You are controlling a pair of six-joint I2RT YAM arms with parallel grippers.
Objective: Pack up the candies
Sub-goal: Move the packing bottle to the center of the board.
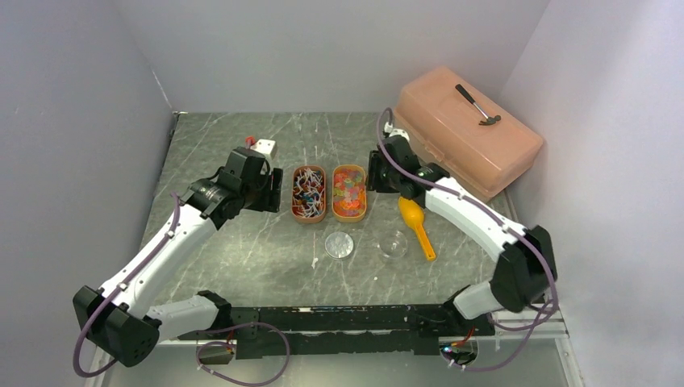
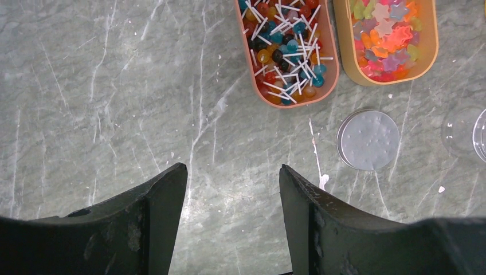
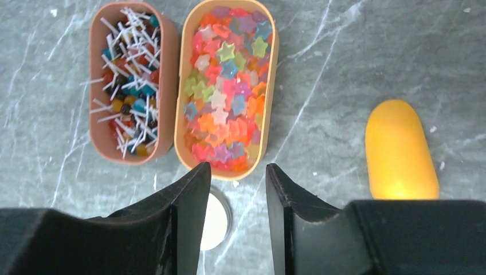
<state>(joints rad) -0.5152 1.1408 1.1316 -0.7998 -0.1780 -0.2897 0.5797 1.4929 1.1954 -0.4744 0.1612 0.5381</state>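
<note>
Right hand (image 3: pixel 236 172) masking part of lid (image 3: pixel 216 220), scoop (image 3: pixel 399 150) handle

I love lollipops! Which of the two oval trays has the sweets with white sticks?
The pinkish tray, left of the pair: its round sweets have white sticks. The orange tray beside it holds star-shaped gummies, no sticks.

You find no legible text, label, brand, number or sign in any of the three views. The round lid (image 2: pixel 368 140), ahead and to the right of the left fingers (image 2: pixel 155 223), shows only faint raised dots, no characters. The small white block (image 1: pixel 264 147) beyond those fingers is too small to read.
</note>
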